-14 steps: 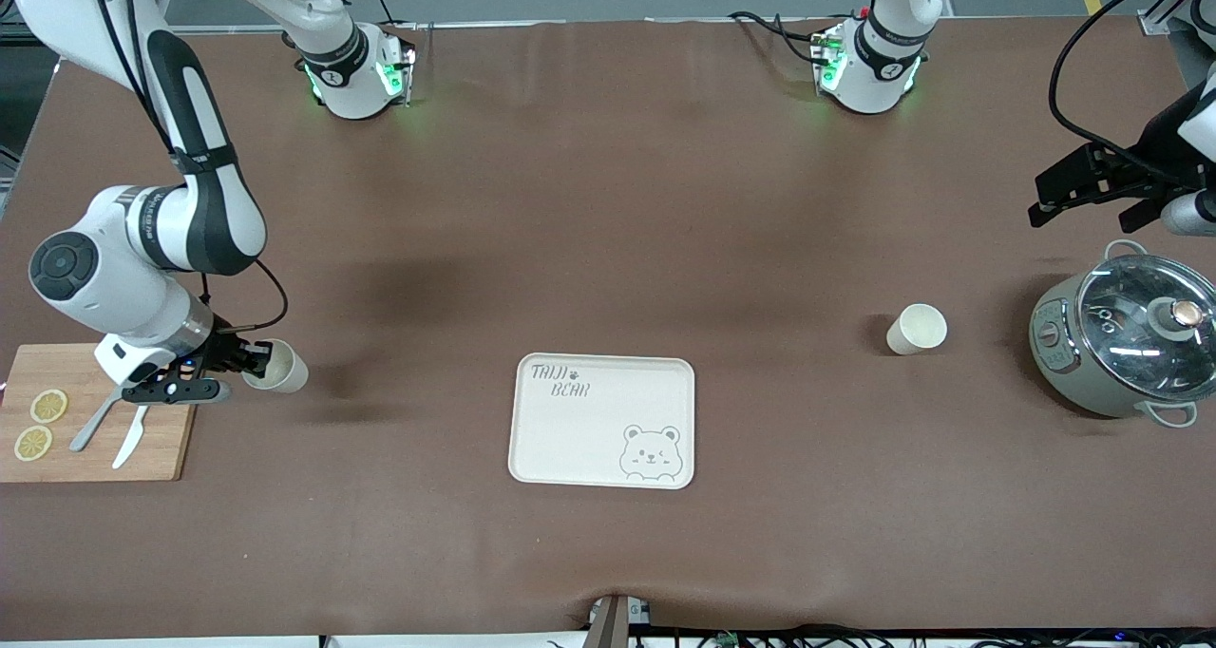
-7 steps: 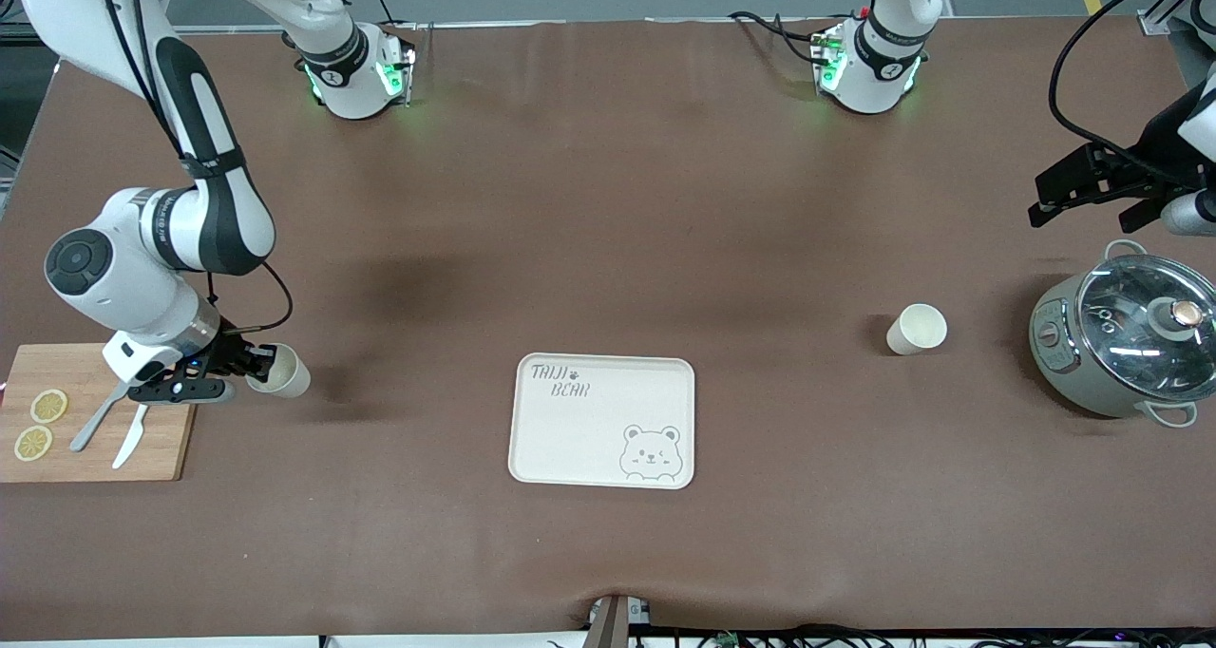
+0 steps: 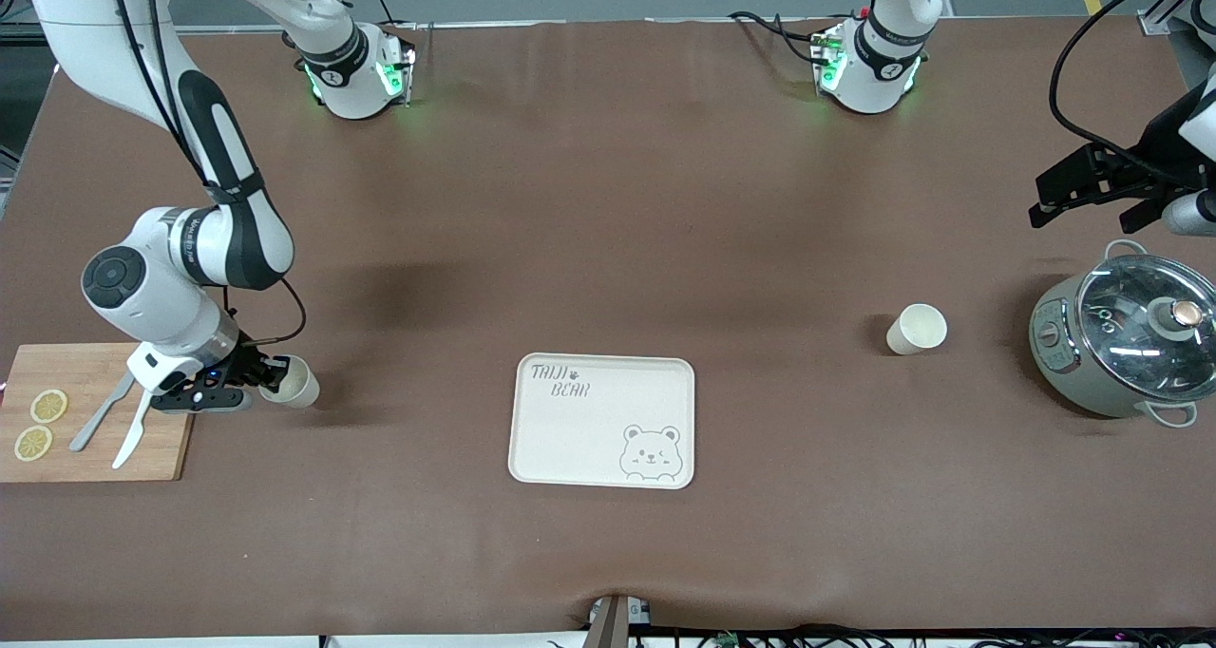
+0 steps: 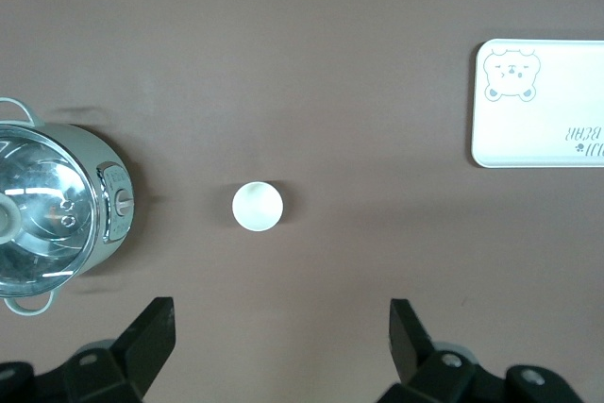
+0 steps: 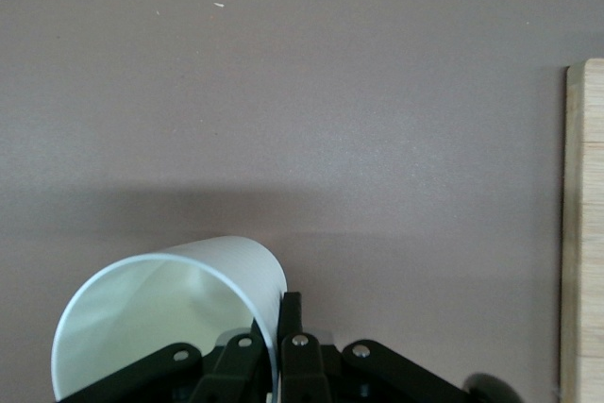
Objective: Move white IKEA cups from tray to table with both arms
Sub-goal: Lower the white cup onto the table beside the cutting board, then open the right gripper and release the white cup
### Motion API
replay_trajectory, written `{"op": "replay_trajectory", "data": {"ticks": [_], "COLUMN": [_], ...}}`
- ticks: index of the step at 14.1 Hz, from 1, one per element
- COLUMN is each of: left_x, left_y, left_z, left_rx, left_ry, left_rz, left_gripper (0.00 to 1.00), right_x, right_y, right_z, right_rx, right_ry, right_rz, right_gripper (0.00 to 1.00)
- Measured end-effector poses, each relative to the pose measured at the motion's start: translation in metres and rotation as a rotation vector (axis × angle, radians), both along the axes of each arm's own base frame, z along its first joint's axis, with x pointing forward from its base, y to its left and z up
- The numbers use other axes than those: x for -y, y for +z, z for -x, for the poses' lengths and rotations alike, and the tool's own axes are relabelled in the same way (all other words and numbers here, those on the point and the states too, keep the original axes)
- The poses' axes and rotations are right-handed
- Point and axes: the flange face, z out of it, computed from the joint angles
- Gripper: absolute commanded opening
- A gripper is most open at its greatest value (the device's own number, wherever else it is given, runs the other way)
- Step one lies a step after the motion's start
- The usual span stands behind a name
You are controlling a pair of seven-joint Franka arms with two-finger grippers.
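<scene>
Pale wood of a cutting board [image 3: 90, 412], set with lemon slices [image 3: 41, 423] and cutlery, marks the right arm's end of the table [image 3: 608, 201], where the right gripper [image 3: 269, 375] pinches one wall of a white cup [image 3: 294, 385] at its rim, low over the matte brown sheet just beside the board. Setting it down well looks to mean bringing the tapered base flat onto the sheet before the fingers part, clear of the board's edge. Mid-table, nearer the front camera, lies the cream, round-cornered tray [image 3: 601, 421], bear-printed and bare of cups. Toward the left arm's end the second cup [image 3: 917, 329] stands upright on the table beside a glass-lidded pot [image 3: 1126, 338]; above, the waiting left gripper [image 3: 1092, 190] hangs with fingers spread wide.
</scene>
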Motion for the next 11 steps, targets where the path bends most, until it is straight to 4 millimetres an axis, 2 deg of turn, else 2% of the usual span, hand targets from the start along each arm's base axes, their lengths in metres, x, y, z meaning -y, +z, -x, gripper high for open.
{"op": "replay_trajectory", "data": {"ticks": [6, 11], "left_x": [0.0, 0.0], "left_y": [0.0, 0.0], "left_z": [0.0, 0.0], "left_rx": [0.001, 0.001], "left_ry": [0.0, 0.0], "left_rz": [0.0, 0.0], "left_gripper": [1.0, 1.0], "right_x": [-0.002, -0.003], "right_y": [-0.02, -0.025], "right_z": [-0.001, -0.001], "right_rx": [0.011, 0.018], "right_ry": [0.005, 0.008], "right_rz": [0.006, 0.008], "right_gripper": [0.0, 0.0]}}
